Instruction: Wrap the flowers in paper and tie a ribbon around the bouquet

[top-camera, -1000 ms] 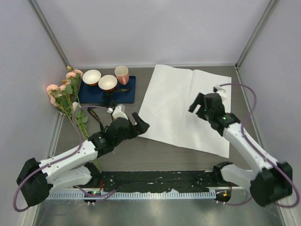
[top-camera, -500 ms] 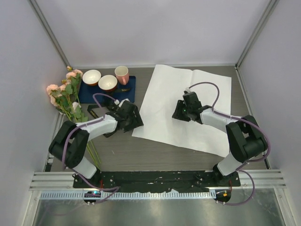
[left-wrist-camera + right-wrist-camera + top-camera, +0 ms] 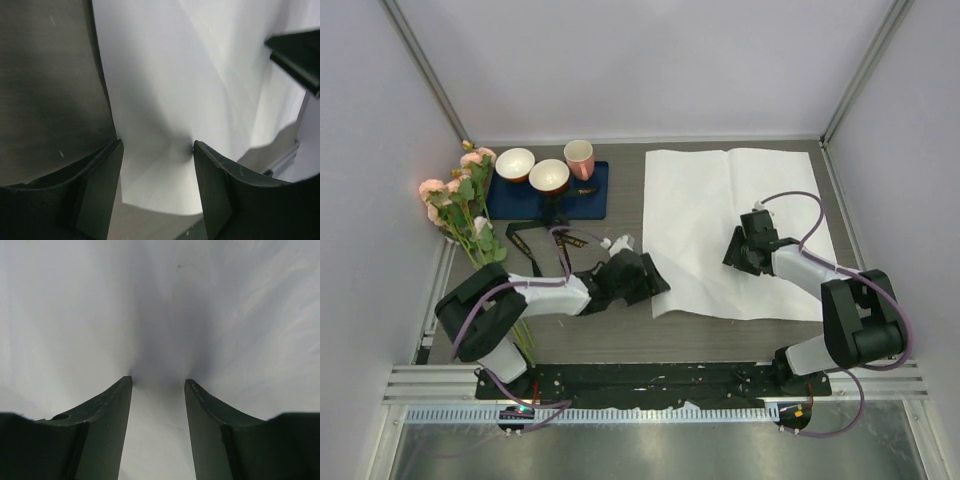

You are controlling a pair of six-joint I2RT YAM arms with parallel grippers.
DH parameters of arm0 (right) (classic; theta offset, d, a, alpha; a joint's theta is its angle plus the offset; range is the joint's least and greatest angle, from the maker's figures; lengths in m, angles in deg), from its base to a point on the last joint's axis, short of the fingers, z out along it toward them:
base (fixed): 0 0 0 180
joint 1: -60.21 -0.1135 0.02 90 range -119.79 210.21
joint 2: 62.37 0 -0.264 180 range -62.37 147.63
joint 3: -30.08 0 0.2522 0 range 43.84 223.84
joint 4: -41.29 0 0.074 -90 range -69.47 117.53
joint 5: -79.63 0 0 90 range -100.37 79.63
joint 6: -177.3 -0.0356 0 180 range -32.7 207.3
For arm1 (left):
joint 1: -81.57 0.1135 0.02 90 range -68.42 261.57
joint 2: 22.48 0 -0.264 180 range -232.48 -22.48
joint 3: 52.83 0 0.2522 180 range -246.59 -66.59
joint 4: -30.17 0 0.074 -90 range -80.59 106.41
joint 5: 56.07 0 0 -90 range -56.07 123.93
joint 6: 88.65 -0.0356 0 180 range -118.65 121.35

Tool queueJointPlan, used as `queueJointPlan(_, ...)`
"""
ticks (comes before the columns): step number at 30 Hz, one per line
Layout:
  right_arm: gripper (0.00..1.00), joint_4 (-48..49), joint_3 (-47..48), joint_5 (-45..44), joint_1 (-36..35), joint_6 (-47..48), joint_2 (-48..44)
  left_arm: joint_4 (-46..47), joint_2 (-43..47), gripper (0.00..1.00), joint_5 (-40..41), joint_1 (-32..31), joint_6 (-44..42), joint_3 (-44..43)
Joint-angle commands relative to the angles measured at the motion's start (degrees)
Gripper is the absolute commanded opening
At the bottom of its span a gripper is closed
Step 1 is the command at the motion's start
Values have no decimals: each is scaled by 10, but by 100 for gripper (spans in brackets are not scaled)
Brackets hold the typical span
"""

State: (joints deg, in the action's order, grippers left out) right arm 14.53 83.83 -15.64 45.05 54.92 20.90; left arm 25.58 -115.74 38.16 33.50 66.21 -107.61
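No legible text, label, brand, number or sign is recorded in any of the 3 views. Small gold marks are noted along the black ribbon (image 3: 524, 243) in the top view. They are too small and blurred to be read as letters.

Left arm (image 3: 542, 297), right arm (image 3: 807, 266): white links, black joints, purple-grey cables (image 3: 798, 194). Left gripper (image 3: 156, 146), right gripper (image 3: 158, 381): black curved matte fingers, screw hole in one.
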Motion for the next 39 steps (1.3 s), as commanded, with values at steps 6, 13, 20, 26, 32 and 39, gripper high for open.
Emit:
queueJointPlan(6,59,-40,11,39,14,73,1,-174,99,70,57,-103,95,103)
queueJointPlan(13,69,-47,26,1,7,105,-84,-335,242,91,97,-66,47,20)
queueJointPlan(20,84,30,93,52,-127,122,-86,-534,427,100,76,211,-30,-35)
queueJointPlan(26,83,99,178,146,-245,75,29,-582,363,100,2,520,-176,-127)
queueJointPlan(32,81,150,166,201,-297,53,45,-557,173,60,47,638,-294,-191)
queueJointPlan(39,81,188,85,224,-298,57,-27,-550,100,55,85,638,-330,-222)
